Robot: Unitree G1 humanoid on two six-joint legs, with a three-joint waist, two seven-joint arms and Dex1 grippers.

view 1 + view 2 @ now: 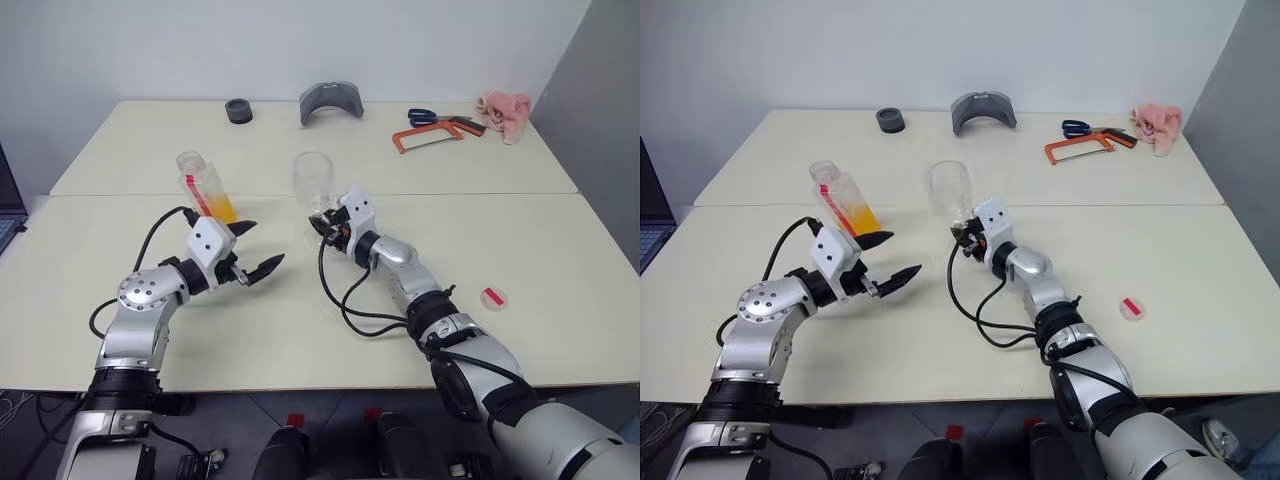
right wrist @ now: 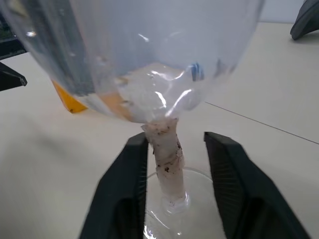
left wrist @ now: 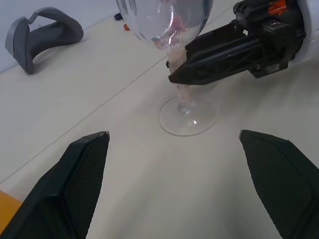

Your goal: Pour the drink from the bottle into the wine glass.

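Counter (image 1: 520, 250): pale, two slabs with a seam running left to right; broad bare surface on the near half; far edge carries a grey curved piece (image 1: 331, 101), a black ring (image 1: 238, 111), an orange-framed hacksaw (image 1: 428, 137), blue-handled scissors (image 1: 424, 116) and a pink cloth (image 1: 504, 113), all well apart from the work.

Right pincer (image 2: 174, 172): level, its fingers standing on either side of the wine glass stem, a narrow gap on each side, not clamped as far as the right wrist view shows.

Left pincer (image 1: 252, 250): jaws spread wide, holding nothing, just near of the bottle and left of the glass.

Bottle (image 1: 206, 187): uncapped, upright, standing far-left of the left pincer; drink (image 1: 222, 211) orange, pooled low in it.

Wine glass (image 1: 314, 180): upright on the counter near the seam, bowl empty, between the two arms.

Cap (image 1: 493, 296): red and white, lying alone near the right edge.

Step in hand, as judged: steady the glass by the stem, then take up the bottle; close on the stem gently and squarely, keeping the foot flat; approach the bottle low at its body, since it stands unsupported.

Room: open counter near and left for the pouring arm; black cables trail by both wrists; keep the left elbow off the near edge.
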